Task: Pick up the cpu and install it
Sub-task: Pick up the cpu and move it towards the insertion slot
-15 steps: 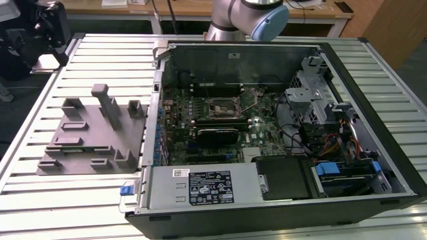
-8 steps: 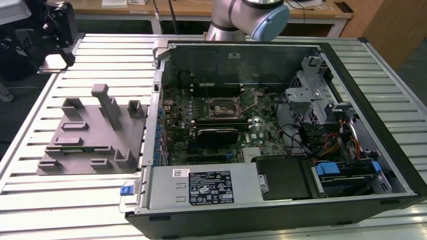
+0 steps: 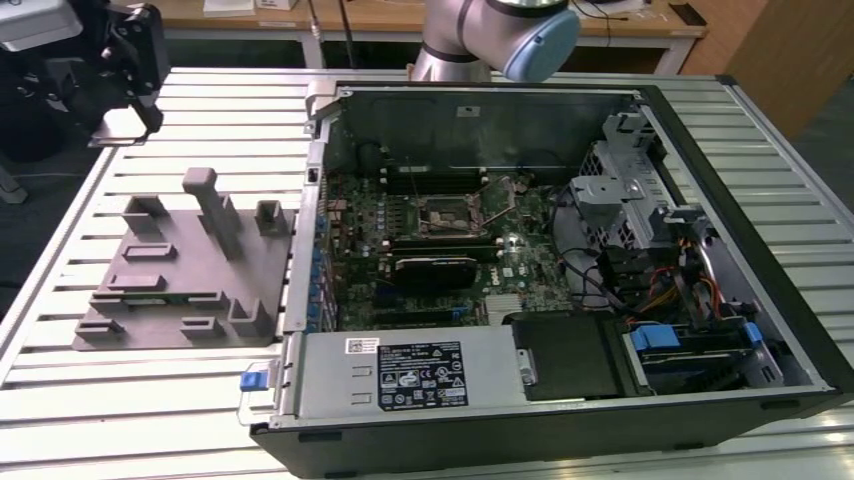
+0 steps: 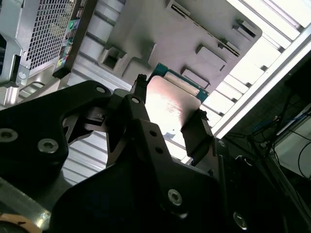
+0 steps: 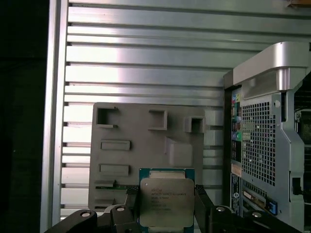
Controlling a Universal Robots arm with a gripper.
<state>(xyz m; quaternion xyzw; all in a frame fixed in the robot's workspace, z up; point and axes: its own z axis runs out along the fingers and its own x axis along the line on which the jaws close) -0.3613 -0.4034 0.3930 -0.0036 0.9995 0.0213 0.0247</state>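
Two black fingers (image 5: 201,206) of the tool (image 5: 165,194) were pinching the cpu (image 5: 165,201) by opposite edges. Its shiny metal lid faced the camera in the first wrist view. The chip hung over the near part of the grey fixture block (image 5: 146,145), which lay on the slatted metal tabletop (image 5: 146,58), and it appeared to be clear of the block rather than resting on it. Beside the block stood the open computer case (image 5: 262,141). In the exterior view the motherboard socket (image 3: 447,212) sat well apart from the block, inside the case.

The chip looked light, thin and stiff, so weight should trouble the grip very little. The smooth lid was probably slippery. The thin green rim gave the pads only narrow edges to press on, so a slight tilt could let it twist or slide out. The underside, hidden here, likely carried fine contacts, and the socket was probably just as delicate. Holding it by the two side edges, flat and level, seemed the sound place to hold. Only modest squeeze was likely needed, since a hard clamp risked chipping the rim.
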